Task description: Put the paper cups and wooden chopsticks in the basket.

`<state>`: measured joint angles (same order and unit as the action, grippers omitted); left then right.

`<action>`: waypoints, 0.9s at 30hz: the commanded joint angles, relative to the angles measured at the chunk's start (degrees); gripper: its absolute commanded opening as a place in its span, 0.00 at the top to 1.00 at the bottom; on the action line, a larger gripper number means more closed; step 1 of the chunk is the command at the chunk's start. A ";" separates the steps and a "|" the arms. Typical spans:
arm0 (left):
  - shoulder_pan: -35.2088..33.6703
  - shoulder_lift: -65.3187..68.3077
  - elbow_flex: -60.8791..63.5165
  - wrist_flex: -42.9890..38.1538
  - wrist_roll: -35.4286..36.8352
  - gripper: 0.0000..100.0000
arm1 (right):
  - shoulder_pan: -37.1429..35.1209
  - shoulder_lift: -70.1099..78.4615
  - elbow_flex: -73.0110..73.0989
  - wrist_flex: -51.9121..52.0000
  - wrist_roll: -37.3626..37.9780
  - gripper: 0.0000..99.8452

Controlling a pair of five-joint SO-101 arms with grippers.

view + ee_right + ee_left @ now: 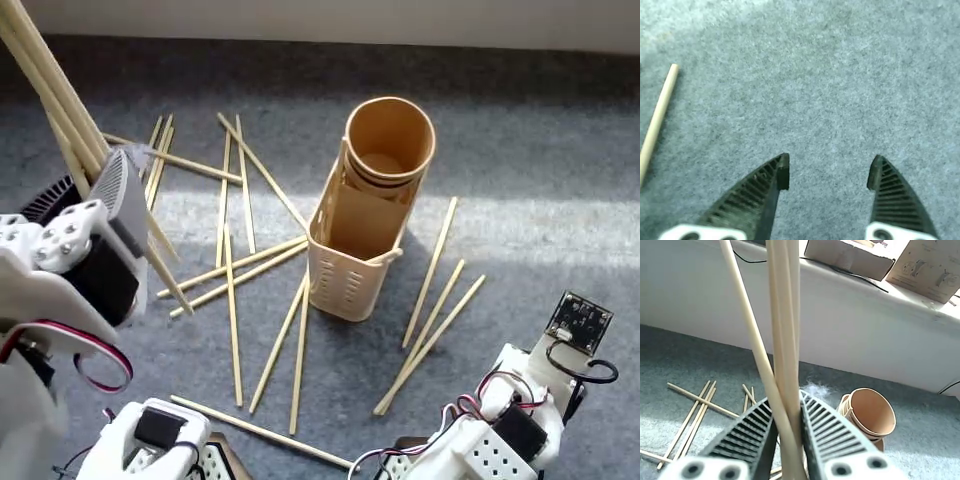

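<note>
Cups look sorted: the stacked paper cups [388, 145] are sitting in the cream basket [340, 285] mid-table, poking out well above its rim. The chopsticks are the part that's barely started, I'd say.

The left gripper [787, 402] is clamped tight on a bundle of wooden chopsticks [782, 315], three or so. It's holding them up off the grey carpet [520, 130], off to the left of the basket and not over it yet. None look to be in the basket, though the cups hide most of the inside.

Plenty of loose chopsticks [232, 275] lie scattered on the carpet — a big tangle left of the basket, three on its right, one near the arm bases.

The right gripper [830, 172] has its jaws wide apart with nothing in them. It hovers over bare carpet with one stray chopstick [657, 122] off to the side.
</note>
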<state>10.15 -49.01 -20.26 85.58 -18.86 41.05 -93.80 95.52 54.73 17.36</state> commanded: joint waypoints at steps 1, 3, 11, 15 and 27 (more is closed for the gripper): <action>0.57 -13.14 26.33 -16.53 0.35 1.00 | -0.48 0.40 7.43 0.31 -0.44 0.74; 0.75 -18.24 37.85 -25.41 0.44 1.00 | -0.48 0.40 7.43 0.31 -0.44 0.74; 7.60 -19.56 55.52 -48.53 0.53 1.00 | -0.48 0.40 7.43 0.31 -0.44 0.74; 12.18 -13.41 53.58 -52.84 0.53 1.00 | -0.57 0.40 7.43 0.31 -0.44 0.74; 18.68 11.91 37.76 -57.05 3.60 1.00 | -0.57 0.40 7.43 0.31 -0.44 0.74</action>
<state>26.68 -39.16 20.88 29.93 -14.99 41.05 -93.80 95.52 54.73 17.36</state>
